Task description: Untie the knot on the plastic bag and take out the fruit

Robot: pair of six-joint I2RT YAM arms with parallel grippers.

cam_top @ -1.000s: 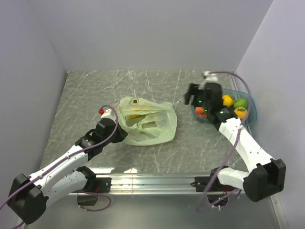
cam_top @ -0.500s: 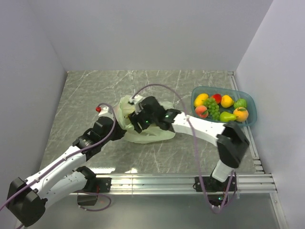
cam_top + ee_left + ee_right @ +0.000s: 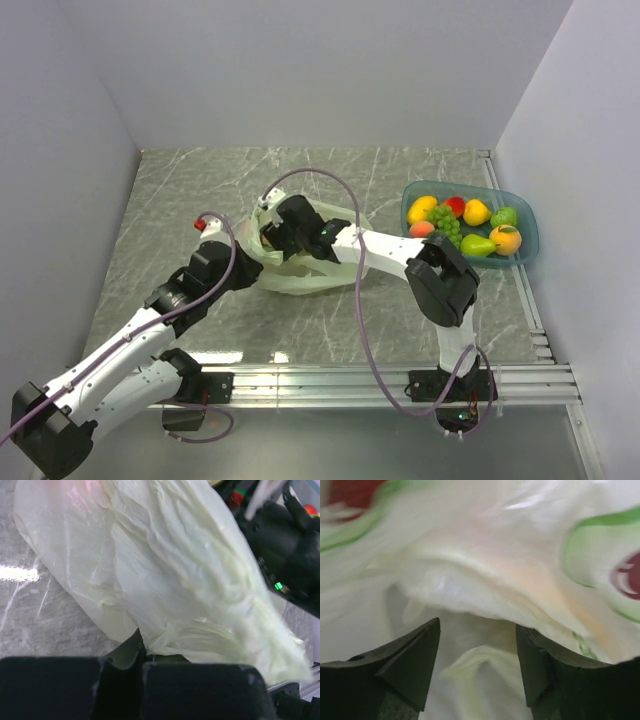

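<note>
One crinkly, translucent pale green plastic bag (image 3: 310,280) lies at frame centre. One oval blue plastic tray (image 3: 524,212), upper right, holds eight fruits, including one green grape bunch (image 3: 445,228) and one red apple (image 3: 455,205). Of two grippers, the left gripper (image 3: 141,652) pinches the bag's film tight. The right gripper (image 3: 477,630) gapes wide against its folds.

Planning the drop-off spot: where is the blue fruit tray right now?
In the top external view, the blue tray sits at the table's far right, beside the right wall, with fruit in it, well right of the plastic bag mid-table.
</note>
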